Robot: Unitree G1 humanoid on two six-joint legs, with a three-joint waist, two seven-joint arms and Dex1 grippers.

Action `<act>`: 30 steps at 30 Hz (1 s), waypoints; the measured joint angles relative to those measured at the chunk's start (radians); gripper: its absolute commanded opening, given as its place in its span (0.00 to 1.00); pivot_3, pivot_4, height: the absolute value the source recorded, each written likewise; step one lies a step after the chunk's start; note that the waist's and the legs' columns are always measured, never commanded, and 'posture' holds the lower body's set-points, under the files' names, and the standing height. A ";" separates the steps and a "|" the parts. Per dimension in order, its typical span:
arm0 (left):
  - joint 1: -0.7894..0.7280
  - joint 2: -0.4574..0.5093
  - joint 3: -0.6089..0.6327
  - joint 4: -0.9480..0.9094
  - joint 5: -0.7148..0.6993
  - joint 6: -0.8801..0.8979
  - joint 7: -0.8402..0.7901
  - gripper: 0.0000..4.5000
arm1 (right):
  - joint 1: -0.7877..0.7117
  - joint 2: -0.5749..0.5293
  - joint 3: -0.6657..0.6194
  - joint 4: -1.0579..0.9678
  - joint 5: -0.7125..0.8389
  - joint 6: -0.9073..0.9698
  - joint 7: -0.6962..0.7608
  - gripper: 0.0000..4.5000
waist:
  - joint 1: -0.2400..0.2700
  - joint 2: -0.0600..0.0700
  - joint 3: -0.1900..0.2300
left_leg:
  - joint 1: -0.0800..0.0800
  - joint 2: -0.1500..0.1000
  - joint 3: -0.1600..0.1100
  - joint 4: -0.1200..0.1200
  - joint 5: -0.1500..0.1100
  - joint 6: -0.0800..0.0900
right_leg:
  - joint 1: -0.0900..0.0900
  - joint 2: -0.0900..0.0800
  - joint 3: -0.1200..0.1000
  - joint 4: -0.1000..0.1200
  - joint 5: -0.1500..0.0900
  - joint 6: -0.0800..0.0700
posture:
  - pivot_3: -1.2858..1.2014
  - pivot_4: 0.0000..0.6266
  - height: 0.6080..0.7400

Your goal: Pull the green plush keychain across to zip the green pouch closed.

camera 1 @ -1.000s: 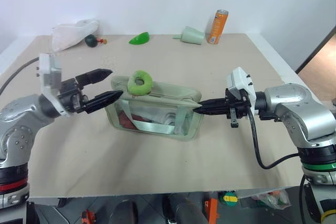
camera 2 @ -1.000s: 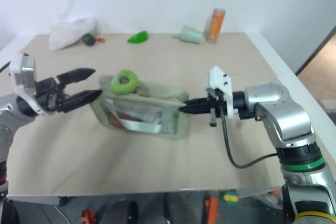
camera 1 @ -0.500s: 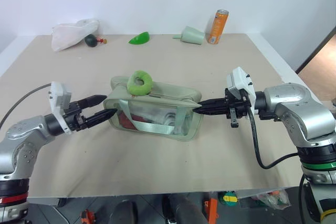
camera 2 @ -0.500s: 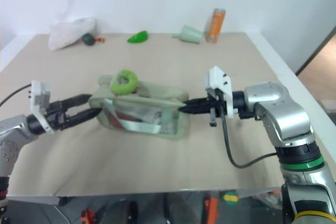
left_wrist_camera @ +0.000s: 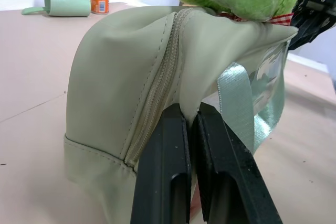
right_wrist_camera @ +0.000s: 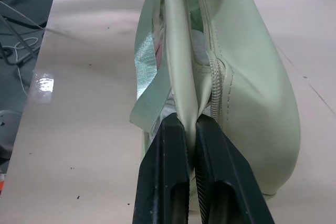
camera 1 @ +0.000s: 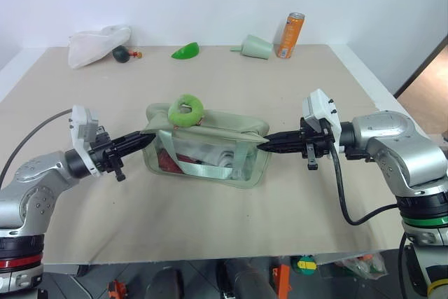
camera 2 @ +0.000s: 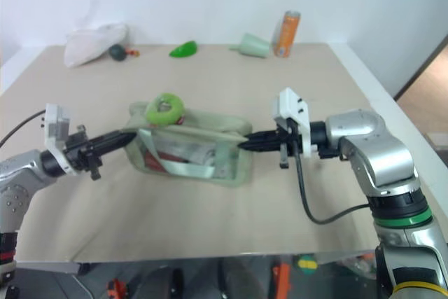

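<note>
Since a second ago the left gripper [camera 1: 143,138] has dropped from beside the pouch's upper corner, where its fingers stood wide apart, and now pinches a fold of fabric at the left end of the green pouch [camera 1: 210,152], fingers pressed together on it beside the zipper. The pouch's left end has been drawn out slightly toward that gripper.

The pouch stands upright mid-table [camera 1: 231,222], and the green plush keychain [camera 1: 186,110] sits on its top edge near the left end — about where it was before. At the right end, the right gripper [camera 1: 262,145] is unmoved, its fingers clamped on the pouch's top seam.

Along the back of the table, well clear of both arms, lie a white plastic bag [camera 1: 98,42], a glossy green leaf-shaped piece [camera 1: 186,51], a pale green cup [camera 1: 255,47] and an orange can [camera 1: 290,35] — nothing stands between the grippers and the pouch.
</note>
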 measured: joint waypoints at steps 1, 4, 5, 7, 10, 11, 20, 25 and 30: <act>0.004 0.000 0.000 -0.004 0.004 -0.003 0.002 0.00 | 0.000 0.000 0.001 0.013 0.000 0.010 0.005 0.30 | 0.000 0.000 0.000 | 0.000 0.000 0.000 0.000 0.000 0.000 | 0.000 0.000 0.000 0.000 0.000 0.000 | 0.52 0.24 1.00; 0.006 -0.001 0.000 -0.005 0.004 -0.005 0.003 0.00 | 0.000 0.002 0.001 0.038 0.000 0.018 0.002 0.53 | 0.000 0.000 0.000 | 0.000 -0.001 0.000 0.000 0.000 0.000 | 0.000 -0.001 0.000 0.000 0.000 0.000 | 0.52 0.24 1.00; 0.006 -0.001 0.000 -0.005 0.004 -0.005 0.004 0.00 | -0.001 0.002 0.001 0.042 0.001 0.023 0.001 0.61 | 0.000 0.000 0.000 | 0.000 -0.001 0.000 0.000 0.000 0.000 | 0.000 -0.001 0.000 0.000 0.000 0.000 | 0.52 0.24 1.00; 0.007 -0.002 0.000 -0.007 0.004 -0.005 0.005 0.00 | -0.001 0.001 0.000 0.045 0.008 0.035 0.004 0.75 | 0.000 0.000 0.000 | 0.000 -0.001 0.000 0.000 0.000 0.000 | 0.000 -0.001 0.000 0.000 0.000 0.000 | 0.52 0.24 1.00; 0.009 -0.002 -0.001 -0.013 0.004 -0.005 0.005 0.00 | -0.001 -0.024 -0.005 0.046 0.008 0.038 0.005 0.99 | 0.001 0.000 0.000 | -0.001 -0.001 0.000 0.000 0.000 0.000 | 0.000 -0.001 0.000 0.000 0.000 0.000 | 0.52 0.24 1.00; 0.009 -0.002 -0.001 -0.014 0.004 -0.005 0.005 0.00 | -0.001 -0.033 -0.013 0.047 0.009 0.044 0.005 0.99 | 0.001 0.000 0.000 | -0.001 -0.001 0.000 0.000 0.000 0.000 | 0.000 -0.001 0.000 -0.001 0.000 0.000 | 0.52 0.24 1.00; 0.011 -0.003 -0.003 -0.019 0.005 -0.007 0.005 0.00 | -0.260 0.005 -0.208 0.117 0.170 0.089 -0.027 0.99 | 0.001 0.001 0.001 | -0.001 -0.002 0.000 0.000 0.000 0.000 | 0.000 -0.001 0.001 -0.001 0.000 0.000 | 0.52 0.24 1.00; 0.008 -0.003 -0.005 -0.019 0.007 -0.008 0.003 0.00 | -0.340 0.144 -0.090 0.159 0.064 -0.036 -0.085 0.99 | 0.001 0.001 0.001 | -0.001 -0.001 0.000 0.000 0.000 0.000 | 0.000 -0.001 0.001 -0.001 0.000 0.000 | 0.52 0.24 1.00; 0.002 -0.008 -0.013 -0.019 0.007 -0.016 0.004 0.00 | -0.371 0.221 0.071 0.263 -0.109 -0.241 -0.059 0.99 | 0.001 0.001 0.001 | -0.006 -0.003 0.001 0.000 0.000 0.000 | -0.004 -0.003 0.001 -0.001 0.000 0.000 | 0.52 0.24 1.00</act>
